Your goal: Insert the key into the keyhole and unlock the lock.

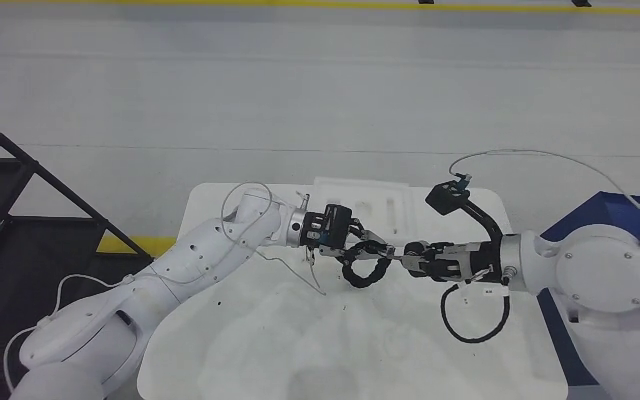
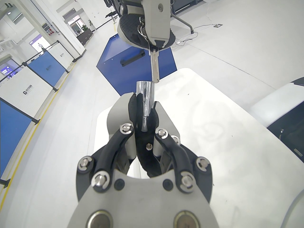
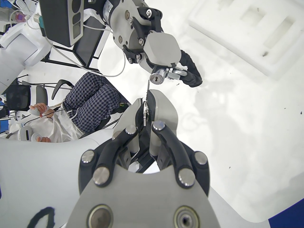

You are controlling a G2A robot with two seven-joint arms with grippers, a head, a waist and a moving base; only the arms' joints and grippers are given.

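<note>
Left gripper [image 2: 142, 106] clamped shut on one chrome lock [image 2: 145, 93], its black cable [image 1: 358, 275] looping below. The round keyhole face is turned toward the right gripper [image 3: 145, 106], which pinches one silver key [image 2: 154, 65] by its head. Key tip sits just beside the cylinder's face, not in the keyhole. Both hang above the white worktop [image 3: 237, 131], near its middle. One white foam tray [image 3: 228, 34] with three recesses lies toward the far edge, and wide surface runs to the near edge.
</note>
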